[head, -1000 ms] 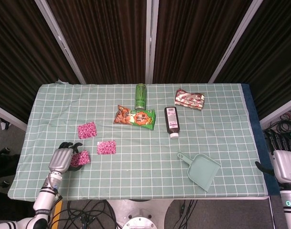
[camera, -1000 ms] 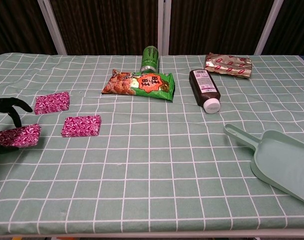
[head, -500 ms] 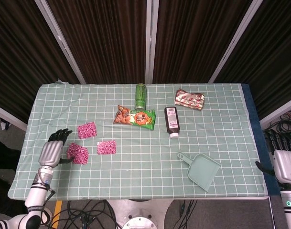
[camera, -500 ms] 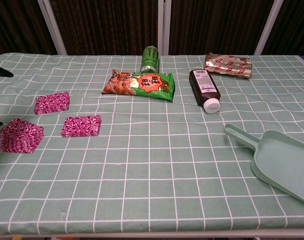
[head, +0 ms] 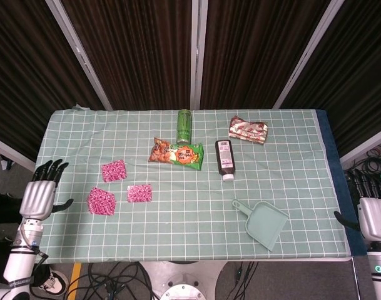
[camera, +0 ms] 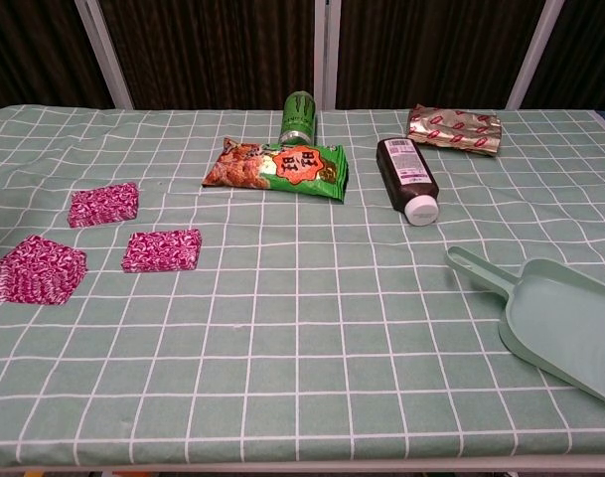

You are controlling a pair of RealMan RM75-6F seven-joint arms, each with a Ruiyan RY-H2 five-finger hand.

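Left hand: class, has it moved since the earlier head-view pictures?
Yes. The left hand has let go of the nearest pink packet and drawn back leftward, still over the table edge.

Matt checked tablecloth, glossy foil snack bag, smooth plastic dustpan.

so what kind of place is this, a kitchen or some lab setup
Most likely a lab or test setup, not a kitchen. A table with a green checked cloth stands before dark curtains, loose cables trail on the floor under it, and unrelated items are spread out: a dustpan, a green can, pink packets.
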